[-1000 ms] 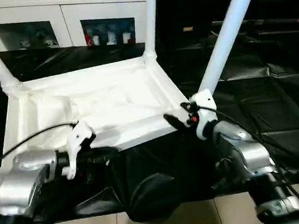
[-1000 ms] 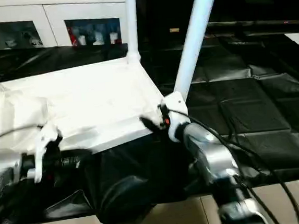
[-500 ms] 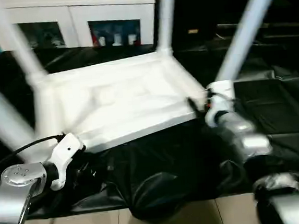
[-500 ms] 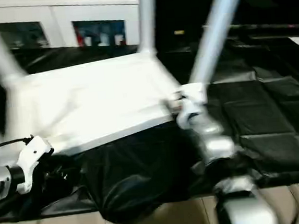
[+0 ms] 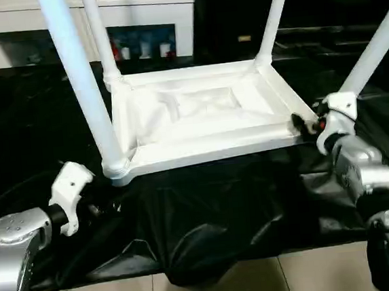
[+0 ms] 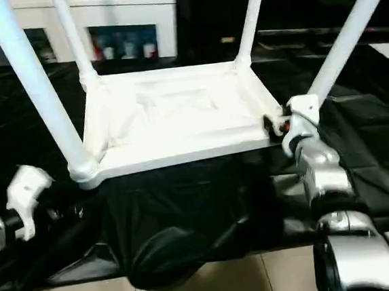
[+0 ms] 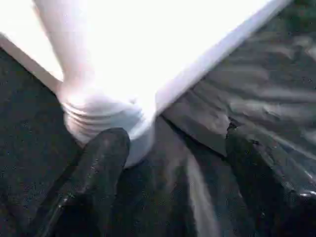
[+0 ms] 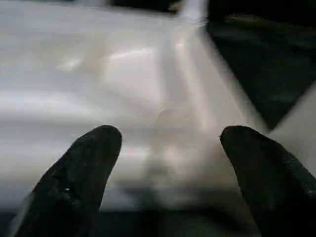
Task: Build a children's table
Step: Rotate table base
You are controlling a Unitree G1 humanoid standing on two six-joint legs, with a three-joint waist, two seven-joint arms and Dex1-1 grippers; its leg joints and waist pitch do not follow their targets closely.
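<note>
The children's table stands upside down on the black sheet, its white tabletop (image 5: pixel 198 114) ribbed side up. Its four white legs rise from the corner sockets; the near left leg (image 5: pixel 80 80) is closest to me. My left gripper (image 5: pixel 103 204) sits low, just in front of the near left socket (image 7: pixel 101 116). Its black fingers (image 7: pixel 98 168) are spread wide with part of the socket and black sheet showing between them. My right gripper (image 5: pixel 303 124) is at the near right corner beside the near right leg (image 5: pixel 373 45). It is open, and its fingers (image 8: pixel 84 173) frame the tabletop's rim.
A white cabinet with glass doors (image 5: pixel 135 14) stands behind the table. The black sheet (image 5: pixel 207 212) covers the work surface and bulges over its front edge above a tiled floor (image 5: pixel 261 282). More black sheet lies to the right.
The table has swung, and the near left leg now shows in front. My left gripper has come off the tabletop's near edge and spread its fingers. The right gripper stays at the near right corner.
</note>
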